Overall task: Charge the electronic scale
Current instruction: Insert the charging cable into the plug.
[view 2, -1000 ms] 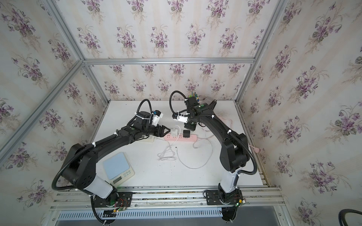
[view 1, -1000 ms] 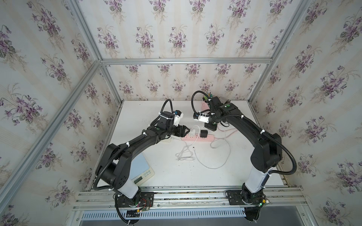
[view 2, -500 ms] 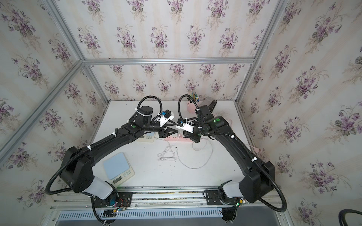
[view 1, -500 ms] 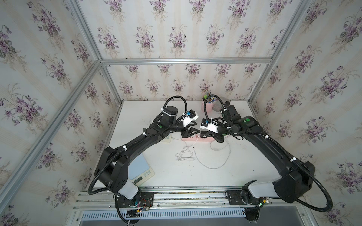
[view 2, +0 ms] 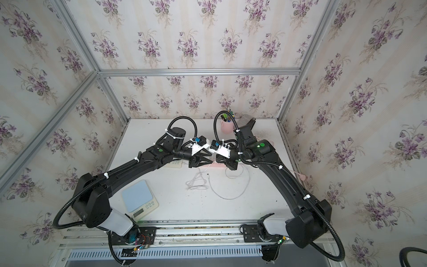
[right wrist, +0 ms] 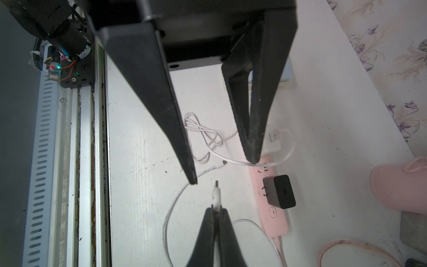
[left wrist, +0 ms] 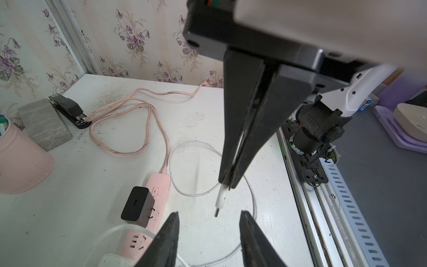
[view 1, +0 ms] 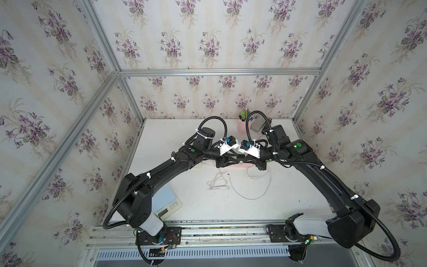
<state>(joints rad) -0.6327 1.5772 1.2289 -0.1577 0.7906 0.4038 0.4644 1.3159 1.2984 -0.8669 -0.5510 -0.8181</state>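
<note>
The electronic scale (view 1: 169, 201) (view 2: 138, 196), pale blue top on a cream body, sits at the table's front left, partly under my left arm. My right gripper (right wrist: 216, 209) (view 1: 246, 159) is shut on the white plug (right wrist: 216, 194) (left wrist: 220, 198) of the white charging cable (view 1: 251, 197) (view 2: 221, 196). My left gripper (left wrist: 209, 213) (view 2: 206, 161) faces it tip to tip, open, and the plug's metal tip is level with its fingertips (right wrist: 193, 181) without touching them. Below lies a black charger (left wrist: 138, 205) (right wrist: 279, 191) on the pink power strip (left wrist: 159, 191) (right wrist: 272, 208).
A pink pen cup (view 1: 242, 128) (left wrist: 20, 161), a grey block (left wrist: 44, 124) and a black stapler (left wrist: 69, 111) stand at the back. The strip's pink cord (left wrist: 129, 108) loops behind it. A coiled white cable (view 1: 217, 183) lies mid-table. A small white box (view 2: 174, 164) sits left of the strip.
The right arm has swung its gripper and the held plug round to face the left gripper. The left gripper has turned to meet it and its jaws have narrowed.
</note>
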